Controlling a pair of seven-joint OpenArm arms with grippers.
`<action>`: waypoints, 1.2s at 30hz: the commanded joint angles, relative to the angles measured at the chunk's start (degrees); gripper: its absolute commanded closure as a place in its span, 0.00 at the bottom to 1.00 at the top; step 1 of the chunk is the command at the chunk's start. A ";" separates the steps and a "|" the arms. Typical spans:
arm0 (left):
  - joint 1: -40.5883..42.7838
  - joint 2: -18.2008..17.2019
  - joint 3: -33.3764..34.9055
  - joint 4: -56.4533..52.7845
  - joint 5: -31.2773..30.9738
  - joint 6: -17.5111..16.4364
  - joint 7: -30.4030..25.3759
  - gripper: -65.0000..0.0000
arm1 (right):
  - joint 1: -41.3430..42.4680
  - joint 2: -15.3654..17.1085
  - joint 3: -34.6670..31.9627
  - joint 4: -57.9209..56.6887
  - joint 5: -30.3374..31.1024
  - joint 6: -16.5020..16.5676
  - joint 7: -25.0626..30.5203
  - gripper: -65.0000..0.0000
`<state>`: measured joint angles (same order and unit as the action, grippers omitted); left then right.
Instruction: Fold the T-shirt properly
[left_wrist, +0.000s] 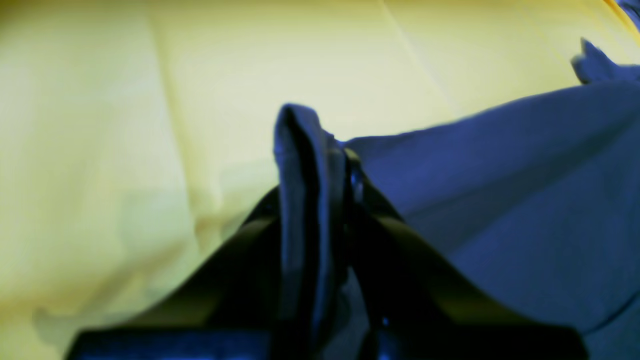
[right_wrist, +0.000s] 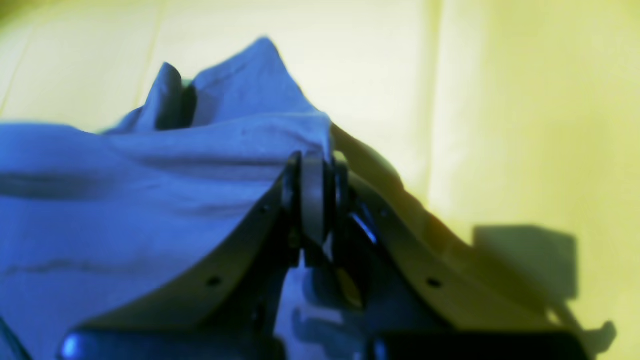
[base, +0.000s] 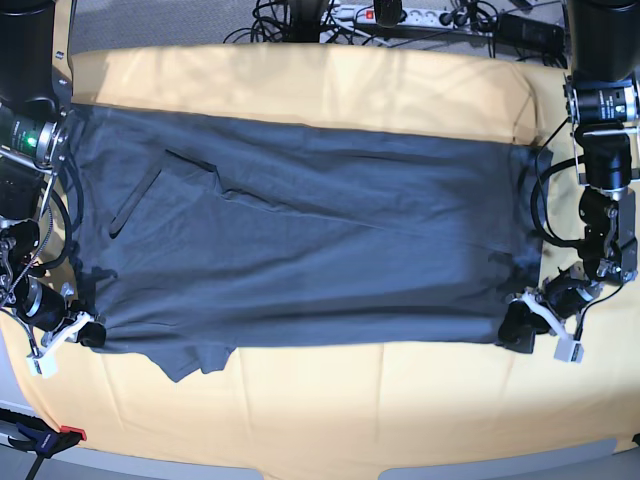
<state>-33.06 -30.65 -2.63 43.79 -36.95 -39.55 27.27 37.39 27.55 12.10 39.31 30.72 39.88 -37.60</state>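
The left gripper has its dark fingers pressed together on a bunched fold of the plain slate blue-grey short-sleeved cotton T-shirt, pinching the near corner on the base view's right. The right gripper is likewise clamped tight on a gathered edge of the same fabric, at the near corner on that view's left. Between them the T-shirt lies spread lengthwise across the yellow-orange table cloth, mostly flat, with a crease and a small flap hanging past its near edge.
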 joint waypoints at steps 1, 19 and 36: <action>-1.38 -1.40 -0.33 0.83 -2.97 -0.45 -0.94 1.00 | 2.25 1.20 0.26 0.92 2.29 0.12 0.55 1.00; 2.84 -8.68 -0.48 8.24 -37.88 -0.45 28.33 1.00 | -12.39 5.97 0.20 17.14 10.05 0.12 -9.66 1.00; 2.84 -9.70 -0.48 15.04 -48.05 -0.45 52.73 1.00 | -19.91 10.62 0.22 29.97 19.45 0.12 -20.04 1.00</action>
<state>-28.58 -38.89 -2.63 57.98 -83.61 -39.53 80.01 16.05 36.36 11.81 68.40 49.76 39.92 -58.72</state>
